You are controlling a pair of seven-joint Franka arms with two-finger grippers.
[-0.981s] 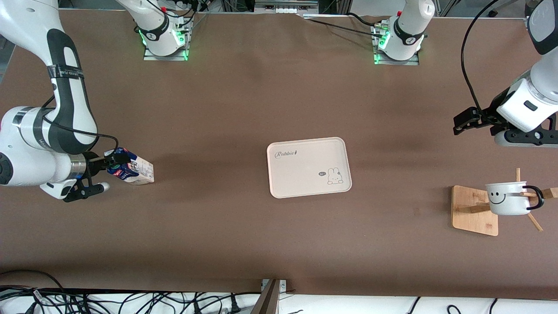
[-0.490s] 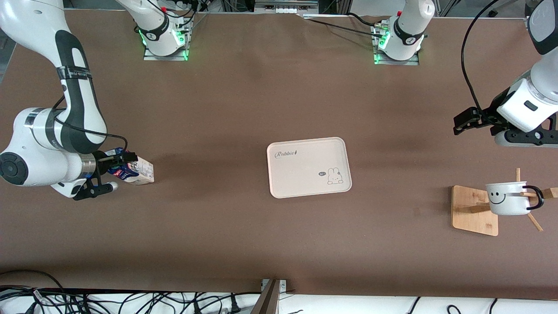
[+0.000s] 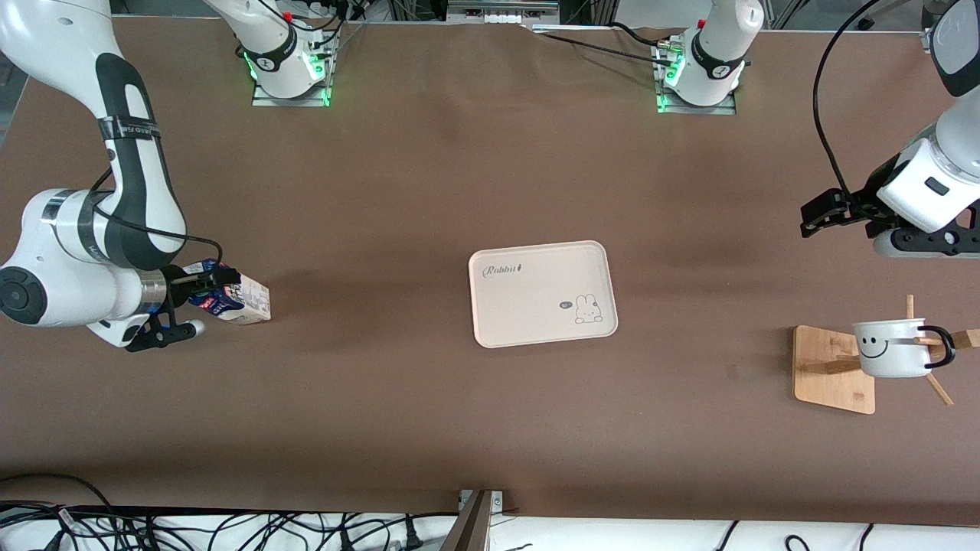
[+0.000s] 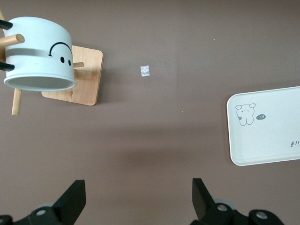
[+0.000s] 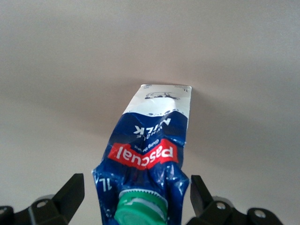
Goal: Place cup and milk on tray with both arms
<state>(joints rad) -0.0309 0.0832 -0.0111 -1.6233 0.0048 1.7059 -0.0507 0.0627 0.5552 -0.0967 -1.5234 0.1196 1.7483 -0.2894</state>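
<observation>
The milk (image 3: 233,298), a blue and white carton with a green cap, is on the table at the right arm's end. My right gripper (image 3: 200,287) is open around its gabled top. In the right wrist view the milk (image 5: 151,150) sits between the fingers (image 5: 70,194) with a gap on each side. The cup (image 3: 890,348), white with a smiley face, hangs on a wooden stand at the left arm's end. My left gripper (image 3: 813,216) is open and empty in the air over bare table; it (image 4: 138,199) sees the cup (image 4: 40,54). The cream tray (image 3: 536,329) lies mid-table.
The stand's square wooden base (image 3: 831,371) and pegs (image 3: 938,390) hold the cup. The tray's corner with the bunny drawing shows in the left wrist view (image 4: 262,140). A small pale scrap (image 4: 145,71) lies on the brown table. Cables run along the table's front edge.
My right arm has moved a little toward the milk, bringing its fingers around the carton's top. My left gripper has shifted only slightly. The milk, cup and tray have not moved.
</observation>
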